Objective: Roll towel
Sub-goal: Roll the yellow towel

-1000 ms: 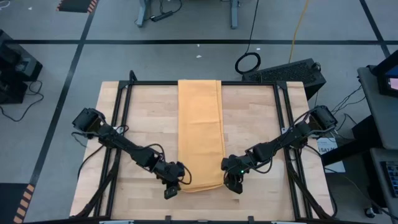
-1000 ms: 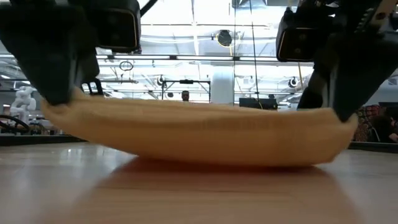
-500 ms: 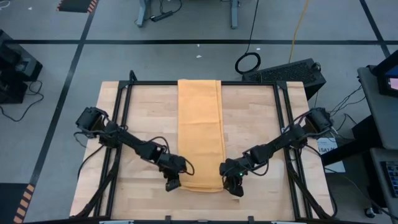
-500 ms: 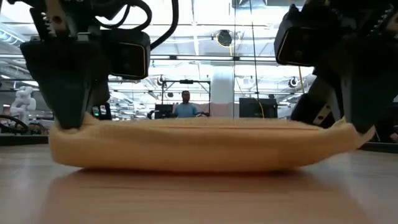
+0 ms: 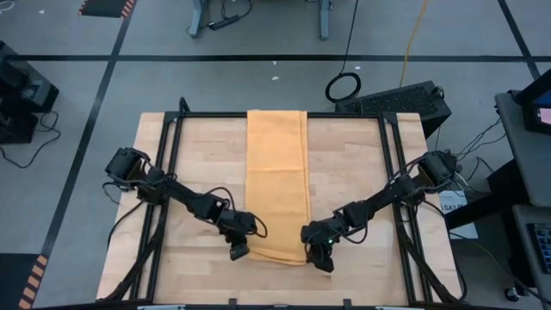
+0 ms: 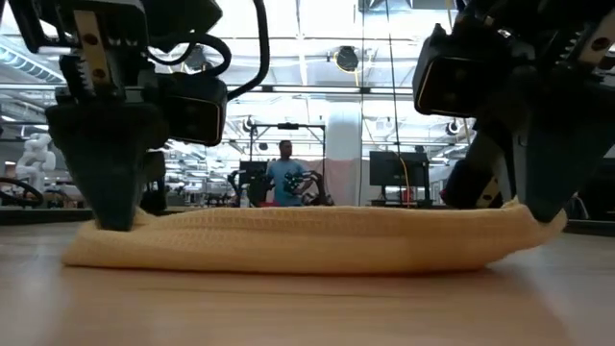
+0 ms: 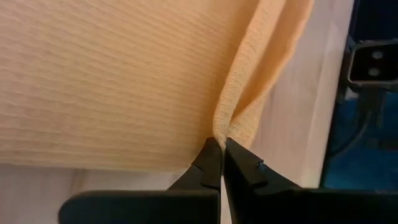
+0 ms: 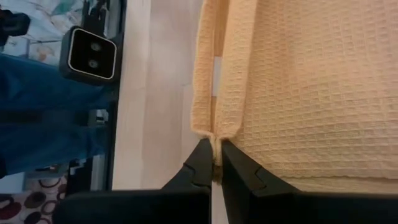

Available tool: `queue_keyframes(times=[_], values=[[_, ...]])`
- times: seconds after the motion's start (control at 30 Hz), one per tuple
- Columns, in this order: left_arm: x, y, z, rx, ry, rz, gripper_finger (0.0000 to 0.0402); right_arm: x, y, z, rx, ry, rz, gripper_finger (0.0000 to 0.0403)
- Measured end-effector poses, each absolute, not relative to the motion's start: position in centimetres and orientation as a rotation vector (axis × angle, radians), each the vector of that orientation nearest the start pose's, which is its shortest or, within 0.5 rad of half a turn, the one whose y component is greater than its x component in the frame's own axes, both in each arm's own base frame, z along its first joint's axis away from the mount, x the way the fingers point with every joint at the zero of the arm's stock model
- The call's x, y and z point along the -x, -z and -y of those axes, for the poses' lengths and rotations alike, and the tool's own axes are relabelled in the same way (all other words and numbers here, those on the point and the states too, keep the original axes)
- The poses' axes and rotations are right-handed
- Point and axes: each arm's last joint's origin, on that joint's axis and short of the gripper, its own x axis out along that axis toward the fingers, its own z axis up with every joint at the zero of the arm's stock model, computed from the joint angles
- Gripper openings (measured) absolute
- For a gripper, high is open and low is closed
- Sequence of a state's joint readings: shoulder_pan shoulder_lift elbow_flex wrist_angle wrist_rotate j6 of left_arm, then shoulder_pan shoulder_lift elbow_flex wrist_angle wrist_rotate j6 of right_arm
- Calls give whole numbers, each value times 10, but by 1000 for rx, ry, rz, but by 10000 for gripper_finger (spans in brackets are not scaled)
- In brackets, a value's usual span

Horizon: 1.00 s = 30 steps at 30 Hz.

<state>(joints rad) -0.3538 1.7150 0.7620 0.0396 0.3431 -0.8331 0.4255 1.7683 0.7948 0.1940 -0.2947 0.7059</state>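
The orange-yellow towel (image 5: 277,185) lies as a long strip from the table's far edge to near its front, its near end turned back over itself into a low fold (image 6: 307,240). My left gripper (image 5: 238,251) is shut on the near end's left corner. My right gripper (image 5: 321,257) is shut on the near end's right corner. My left gripper pinches the folded left corner of the towel's near end (image 7: 225,127) between its two fingertips, coming from above and pointing down. The cloth there is doubled over a fold. The fold rests on the towel below it, slack. My right gripper pinches the right corner of the near end (image 8: 214,135) between its two fingertips, from above, pointing down. A folded edge with more than one layer runs into the fingers. The corner is held a little above the table, slack.
A black metal frame (image 5: 172,129) runs around the wooden tabletop (image 5: 362,172). Bare wood lies on both sides of the towel. A person (image 6: 286,178) stands in the room far behind the table.
Both grippers have moved down, the left one also toward the table's far edge, carrying the towel's near end. That end, lifted and sagging between them a second ago, now lies folded back low on the strip; the far part has stayed where it was.
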Motion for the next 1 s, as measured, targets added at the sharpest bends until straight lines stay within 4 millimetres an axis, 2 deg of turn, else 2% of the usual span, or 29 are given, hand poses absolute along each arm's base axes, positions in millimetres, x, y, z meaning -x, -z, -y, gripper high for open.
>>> queue_keyframes(times=[0.2, 0.47, 0.7, 0.87, 1.0], values=[[-285, -124, 114, 715, 178, -1116, 6, -295, -127, -143, -589, -372, -984, 4], [-286, -124, 114, 707, 162, -1104, 7, -297, -113, -143, -595, -346, -1023, 4], [-285, -124, 116, 694, 146, -1094, 8, -297, -112, -143, -590, -341, -1023, 4], [-285, -124, 117, 752, 114, -1105, 9, -297, -112, -143, -587, -342, -1022, 4], [-285, -125, 118, 763, 113, -1109, 34, -297, -112, -143, -587, -343, -1024, 4]])
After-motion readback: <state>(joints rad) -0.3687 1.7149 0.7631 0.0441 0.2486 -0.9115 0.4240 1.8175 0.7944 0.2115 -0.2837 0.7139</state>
